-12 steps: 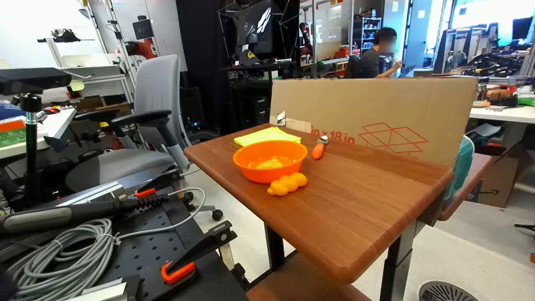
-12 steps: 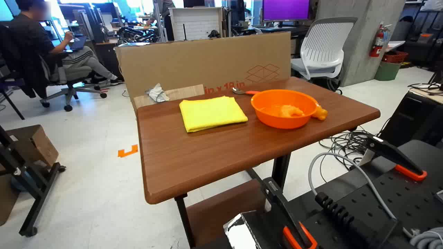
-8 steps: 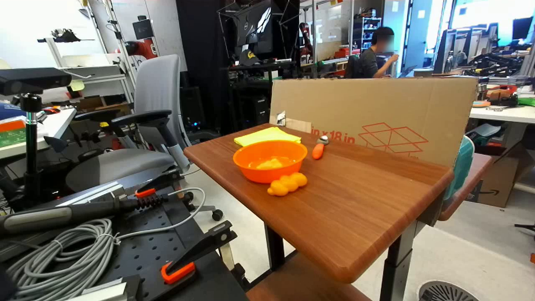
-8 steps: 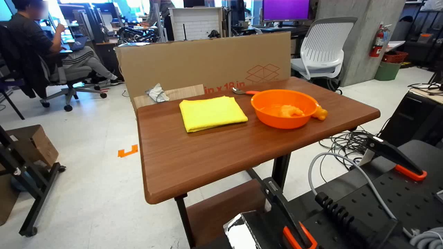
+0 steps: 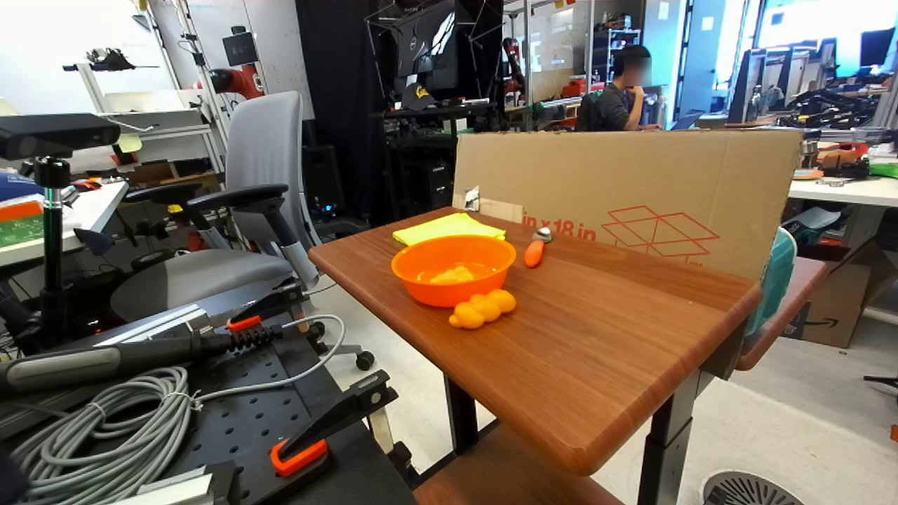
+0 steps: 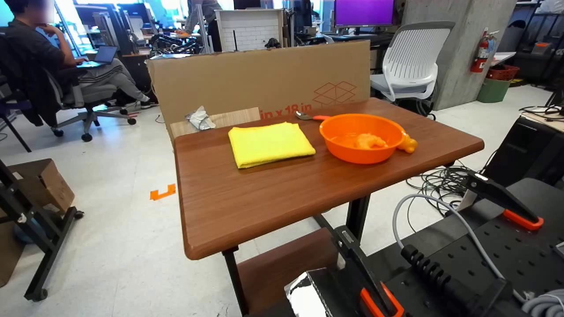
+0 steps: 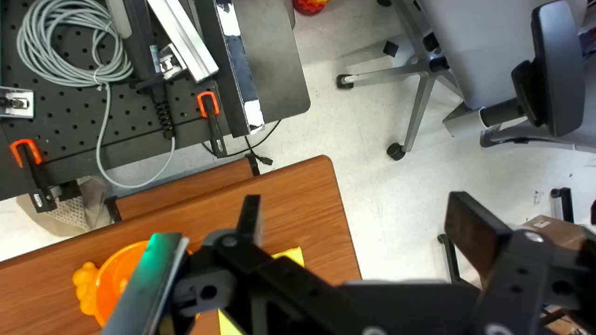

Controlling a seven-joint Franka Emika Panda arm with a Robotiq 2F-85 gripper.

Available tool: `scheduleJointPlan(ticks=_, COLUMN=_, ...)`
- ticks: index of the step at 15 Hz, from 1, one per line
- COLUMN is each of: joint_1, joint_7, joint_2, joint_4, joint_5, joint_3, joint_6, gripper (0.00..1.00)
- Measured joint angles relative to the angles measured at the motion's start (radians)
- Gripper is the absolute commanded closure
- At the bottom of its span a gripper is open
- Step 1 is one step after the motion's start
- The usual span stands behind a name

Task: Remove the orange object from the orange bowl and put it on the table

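Observation:
The orange bowl (image 5: 429, 292) stands on the brown wooden table (image 5: 603, 351) in both exterior views (image 6: 361, 156). The small curved orange object (image 6: 369, 141) lies inside the bowl, on its bottom; it also shows over the rim in an exterior view (image 5: 456, 274). My gripper (image 7: 355, 202) shows only in the wrist view. It is open, its fingers wide apart with nothing between them, high above the table's end and the floor. In the wrist view the bowl (image 7: 116, 267) is at the lower left, partly hidden behind the gripper's left side.
A lumpy orange piece (image 5: 483, 309) lies against the bowl's outside. A folded yellow cloth (image 6: 271, 145) and an orange-handled spoon (image 5: 535, 251) lie near the bowl. A tall cardboard panel (image 5: 624, 175) stands along one table side. A black perforated bench (image 7: 70, 121) with coiled cable is beside the table.
Nothing on the table has moved. Only the seated person in the background has shifted arm and posture. The gripper is not in the earlier frames.

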Motion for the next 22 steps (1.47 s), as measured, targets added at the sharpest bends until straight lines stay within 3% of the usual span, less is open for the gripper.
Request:
scheduleJointPlan(ticks=10, joint_1=-0.035, joint_7=0.001, joint_2=0.263, joint_4=-0.007, joint_5=-0.004, joint_3=-0.011, joint_6=0.255, gripper=0.00)
scheduleJointPlan(ticks=22, joint_1=-0.108, joint_7=-0.001, joint_2=0.558, joint_4=0.058, joint_5=-0.035, joint_3=-0.119, joint_6=0.411, gripper=0.00)
